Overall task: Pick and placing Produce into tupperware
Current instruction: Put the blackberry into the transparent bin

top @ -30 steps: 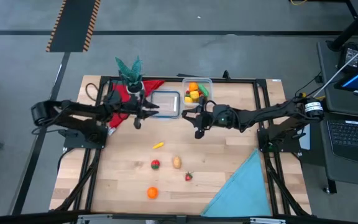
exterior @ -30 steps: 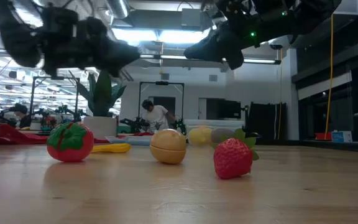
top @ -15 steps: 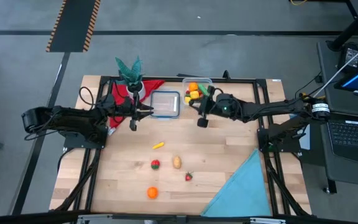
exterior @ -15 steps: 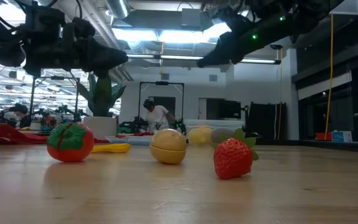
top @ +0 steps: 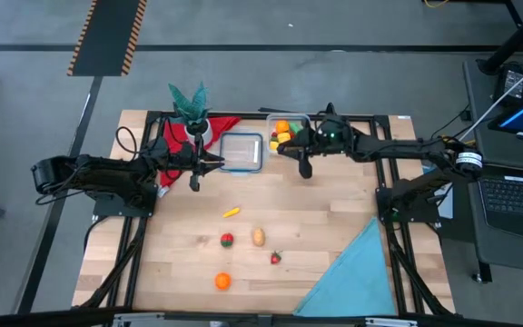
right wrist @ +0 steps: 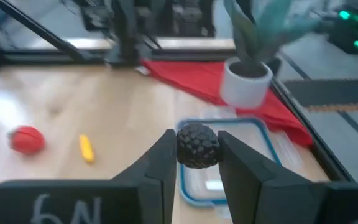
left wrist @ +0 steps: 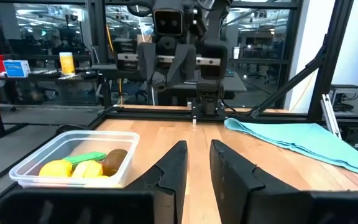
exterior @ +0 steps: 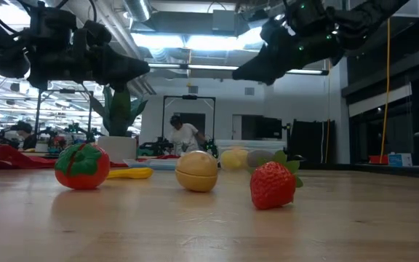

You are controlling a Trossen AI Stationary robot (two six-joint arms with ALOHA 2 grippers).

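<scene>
The tupperware point(top: 288, 130) sat at the far edge of the table point(top: 334, 227), already holding several pieces of produce: yellow, orange, green and brown items, the yellow ones point(left wrist: 73, 168) and a brown one point(left wrist: 114, 160) clear in the left wrist view. The right gripper point(right wrist: 196, 163) was clamped on a dark, bumpy, round fruit point(right wrist: 197, 145), held between its fingers; in the high view this gripper point(top: 303, 163) hung just beside the tupperware's near corner, so delivery looked close but not yet done. The left gripper point(left wrist: 196, 167) hovered above the table near the flat blue-rimmed lid point(top: 241, 151), jaws narrowed to a slim gap with nothing between them. Left on the table, well apart from the tub: a small yellow-orange piece point(top: 231, 213), a red tomato-like piece point(top: 227, 240), a tan round piece point(top: 258, 237), a strawberry point(top: 276, 258) and an orange point(top: 222, 282). The potted plant point(top: 192, 107) and red cloth point(top: 225, 123) stood at the far left, a blue cloth point(top: 352, 272) at the near right. Judgement: roughly half done, with five pieces plus the held fruit remaining.
</scene>
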